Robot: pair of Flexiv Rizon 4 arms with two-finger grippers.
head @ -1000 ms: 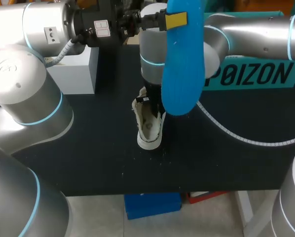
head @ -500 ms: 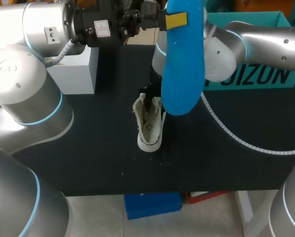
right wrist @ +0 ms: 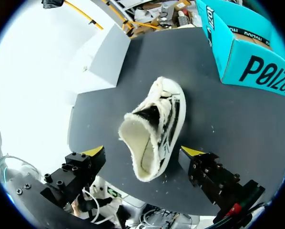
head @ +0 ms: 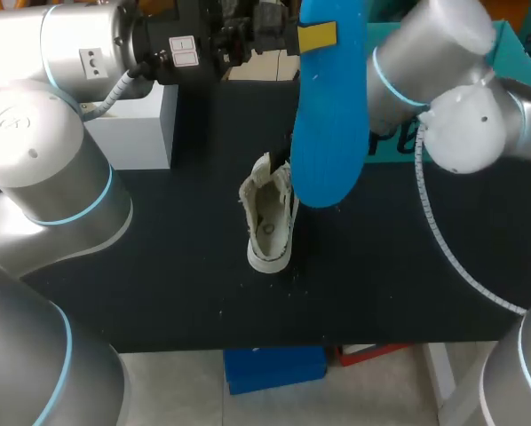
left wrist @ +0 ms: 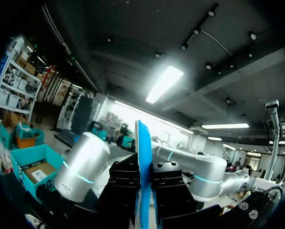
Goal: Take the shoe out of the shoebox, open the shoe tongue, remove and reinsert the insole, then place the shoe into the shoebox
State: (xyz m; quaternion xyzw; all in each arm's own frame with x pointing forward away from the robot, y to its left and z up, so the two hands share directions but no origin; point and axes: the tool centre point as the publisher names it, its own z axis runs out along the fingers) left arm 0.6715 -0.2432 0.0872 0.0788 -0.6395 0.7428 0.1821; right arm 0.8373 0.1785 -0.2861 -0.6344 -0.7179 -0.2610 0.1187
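Tabletop (head: 159,266) shoe (right wrist: 154,131) faces wide-open right jaws; left jaws clamp insole (head: 329,106)

Left end effector (left wrist: 143,200) raised, clamped on insole (head: 328,115); right end effector (right wrist: 143,151) downward, fingers (right wrist: 92,152) apart.

Worktop (head: 159,266): matt black. Three things rest directly on it.

White fleece-lined shoe (head: 270,217) near the middle, sole down, opening upward, lying front to back. A few pale specks are scattered on the surface around it.

Teal shoebox (right wrist: 242,52) at the back right, top open, well apart from the shoe.

Plain white box (head: 137,124) at the back left.
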